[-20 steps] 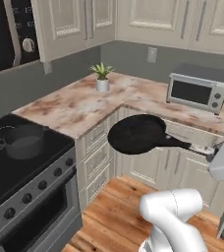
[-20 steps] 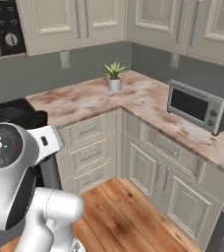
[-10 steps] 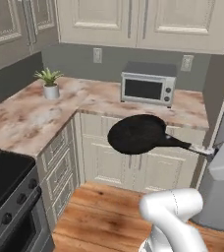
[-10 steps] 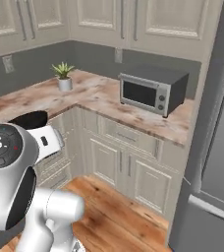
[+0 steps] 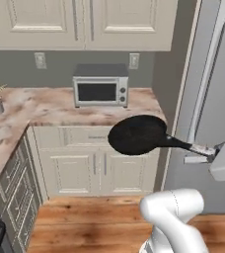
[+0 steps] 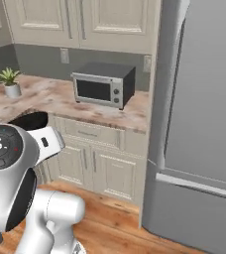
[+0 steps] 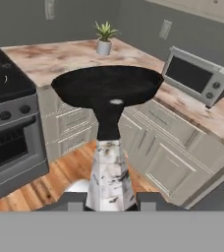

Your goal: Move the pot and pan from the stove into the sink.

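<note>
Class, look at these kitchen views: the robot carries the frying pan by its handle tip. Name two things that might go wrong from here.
1. The gripper holds the pan only at the pale end of its long handle, so the pan may droop or twist loose.
2. The pan juts out at counter height near the refrigerator and cabinets; turning could knock it against them.

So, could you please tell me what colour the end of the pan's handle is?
Pale, marbled white with dark flecks, on the black pan; clearest in the hand view.

Pan aloft before microwave
</note>
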You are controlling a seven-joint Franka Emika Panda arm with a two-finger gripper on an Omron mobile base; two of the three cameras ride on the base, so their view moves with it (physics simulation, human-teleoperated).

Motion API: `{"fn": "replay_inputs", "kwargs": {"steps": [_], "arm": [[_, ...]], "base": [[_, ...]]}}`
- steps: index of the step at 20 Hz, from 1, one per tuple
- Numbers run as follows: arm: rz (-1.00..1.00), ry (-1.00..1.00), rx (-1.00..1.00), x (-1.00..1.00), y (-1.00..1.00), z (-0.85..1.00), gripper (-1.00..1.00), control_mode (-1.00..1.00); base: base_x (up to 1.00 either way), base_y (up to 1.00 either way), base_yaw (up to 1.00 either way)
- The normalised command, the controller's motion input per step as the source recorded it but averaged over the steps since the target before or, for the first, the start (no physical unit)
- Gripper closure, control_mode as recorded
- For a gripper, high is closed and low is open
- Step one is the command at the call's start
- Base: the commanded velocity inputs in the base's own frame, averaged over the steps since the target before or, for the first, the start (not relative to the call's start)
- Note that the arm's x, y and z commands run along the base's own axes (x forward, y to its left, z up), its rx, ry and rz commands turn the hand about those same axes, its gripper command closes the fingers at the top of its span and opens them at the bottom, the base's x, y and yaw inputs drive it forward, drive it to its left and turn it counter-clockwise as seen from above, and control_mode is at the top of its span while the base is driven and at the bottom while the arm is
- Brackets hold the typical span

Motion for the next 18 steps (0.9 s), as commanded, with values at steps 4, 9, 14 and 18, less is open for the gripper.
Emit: {"fn": "replay_inputs", "kwargs": {"steps": [4, 9, 14, 18], "arm": [[0.0, 0.0, 0.0, 0.0, 0.0, 0.0, 1.0, 1.0], [0.0, 0.0, 0.0, 0.0, 0.0, 0.0, 1.0, 1.0], [0.0, 0.0, 0.0, 0.0, 0.0, 0.0, 1.0, 1.0], [0.0, 0.0, 0.0, 0.0, 0.0, 0.0, 1.0, 1.0]], "base": [[0.0, 0.0, -0.5], [0.0, 0.0, -0.5], [0.0, 0.0, -0.5], [0.0, 0.0, -0.5]]}}
